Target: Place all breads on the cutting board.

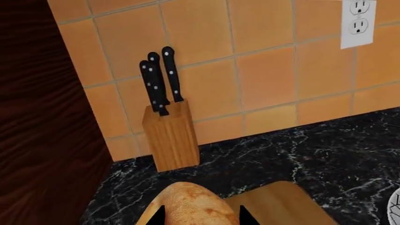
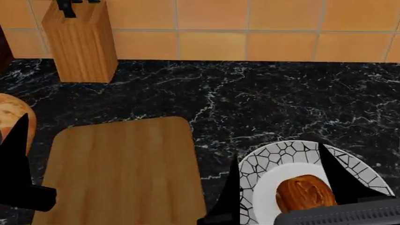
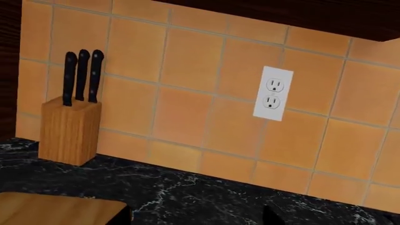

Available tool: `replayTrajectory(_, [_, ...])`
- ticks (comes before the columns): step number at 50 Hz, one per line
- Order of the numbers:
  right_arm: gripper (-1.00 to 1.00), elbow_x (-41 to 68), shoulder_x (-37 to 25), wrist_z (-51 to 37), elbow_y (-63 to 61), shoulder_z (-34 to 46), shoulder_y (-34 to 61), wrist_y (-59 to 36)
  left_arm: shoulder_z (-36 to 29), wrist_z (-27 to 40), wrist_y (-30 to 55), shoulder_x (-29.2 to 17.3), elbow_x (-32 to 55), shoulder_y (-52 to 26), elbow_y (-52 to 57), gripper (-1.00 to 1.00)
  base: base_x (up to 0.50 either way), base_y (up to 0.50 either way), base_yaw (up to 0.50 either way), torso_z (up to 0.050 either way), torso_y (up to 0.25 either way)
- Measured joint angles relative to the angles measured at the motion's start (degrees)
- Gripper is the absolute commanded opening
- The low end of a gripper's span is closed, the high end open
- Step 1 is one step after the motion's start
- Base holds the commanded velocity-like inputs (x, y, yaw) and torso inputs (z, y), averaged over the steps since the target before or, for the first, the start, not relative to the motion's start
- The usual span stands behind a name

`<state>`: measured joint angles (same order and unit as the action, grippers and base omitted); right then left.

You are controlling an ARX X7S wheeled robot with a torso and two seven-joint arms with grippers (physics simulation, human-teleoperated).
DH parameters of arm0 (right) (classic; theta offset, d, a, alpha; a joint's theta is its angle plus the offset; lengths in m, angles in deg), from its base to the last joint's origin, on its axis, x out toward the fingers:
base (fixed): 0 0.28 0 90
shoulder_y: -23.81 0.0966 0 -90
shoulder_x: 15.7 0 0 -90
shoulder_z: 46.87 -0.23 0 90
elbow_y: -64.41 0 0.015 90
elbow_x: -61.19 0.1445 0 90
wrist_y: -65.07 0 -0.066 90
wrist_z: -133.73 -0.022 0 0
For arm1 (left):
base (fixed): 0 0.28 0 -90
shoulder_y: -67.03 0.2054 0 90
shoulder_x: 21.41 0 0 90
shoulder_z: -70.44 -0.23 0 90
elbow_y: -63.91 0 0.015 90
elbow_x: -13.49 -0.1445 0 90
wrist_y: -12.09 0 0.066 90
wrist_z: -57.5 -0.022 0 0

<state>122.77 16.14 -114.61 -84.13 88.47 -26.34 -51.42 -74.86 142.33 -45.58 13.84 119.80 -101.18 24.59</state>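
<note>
The left gripper point(image 1: 200, 219) straddles the loaf point(image 1: 187, 204) beside the cutting board point(image 2: 125, 168); whether it clamps cannot be told. The right gripper point(image 2: 281, 187), fingers apart, brackets the roll point(image 2: 303, 192) on the plate point(image 2: 256, 166). Centre fingers before closing.

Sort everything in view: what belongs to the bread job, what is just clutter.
Job: pale loaf chunk, between the left tool's fingers; brown glossy roll on the plate; cutting board, bare; right tool above the roll.

Clutter: patterned plate, knife block, wall outlet.
</note>
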Motion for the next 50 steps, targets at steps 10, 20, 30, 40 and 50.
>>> replayTrajectory(10, [1.0,0.4,-0.14,-0.18,0.33,0.23,-0.02,0.76,-0.31,-0.17,-0.08,-0.09,-0.21,-0.07,-0.16,-1.0,0.0,0.16,0.0,0.0,0.0])
replayTrajectory(20, [1.0,1.9,-0.62,-0.34,1.58,-0.27,-0.12,2.18,-1.12,-1.47,1.01,1.28,-0.22,-1.05,-2.17,-1.0,0.0,0.0,0.0,0.0,0.0])
replayTrajectory(30, [1.0,2.87,-0.69,-0.31,2.48,-0.42,0.07,2.71,-1.92,-3.16,2.3,2.97,0.16,-2.33,-4.69,-1.0,0.0,0.0,0.0,0.0,0.0])
replayTrajectory(40, [1.0,3.86,-0.41,-0.29,3.16,-0.27,0.46,2.54,-3.35,-10.12,5.13,7.18,0.59,-4.57,-12.59,-1.0,0.0,0.0,0.0,0.0,0.0])
replayTrajectory(50, [1.0,4.24,-0.47,-0.23,3.44,-0.18,0.51,2.55,-6.29,-22.86,8.46,12.99,-6.42,-6.19,-24.3,-1.0,0.0,0.0,0.0,0.0,0.0])
